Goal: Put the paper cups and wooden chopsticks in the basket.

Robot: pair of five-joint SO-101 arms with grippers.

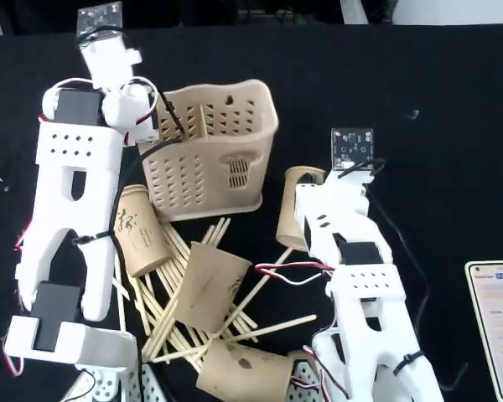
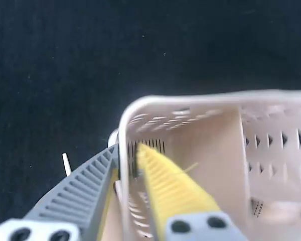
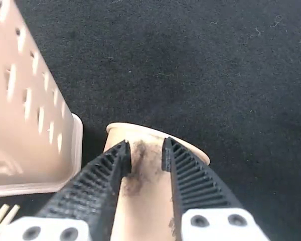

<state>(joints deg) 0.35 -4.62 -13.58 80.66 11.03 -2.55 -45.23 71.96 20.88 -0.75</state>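
Black cloth covers the counter (image 1: pixel 453 100), where the basket (image 1: pixel 226 142) stands upright. At its rim the left hand (image 2: pixel 126 149) straddles the wall, with the grey finger outside and the yellow finger inside, closed on it. Just beside the basket, the right hand (image 3: pixel 145 150) sits over a paper cup (image 3: pixel 143 201), fingers narrowly parted; contact unclear. Between the arms, more cups (image 1: pixel 208 285) lie among scattered chopsticks (image 1: pixel 260 289).

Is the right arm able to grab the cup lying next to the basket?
Probably yes. The right gripper hangs open right over that paper cup beside the basket, with nothing between them. It might need to open wider first.
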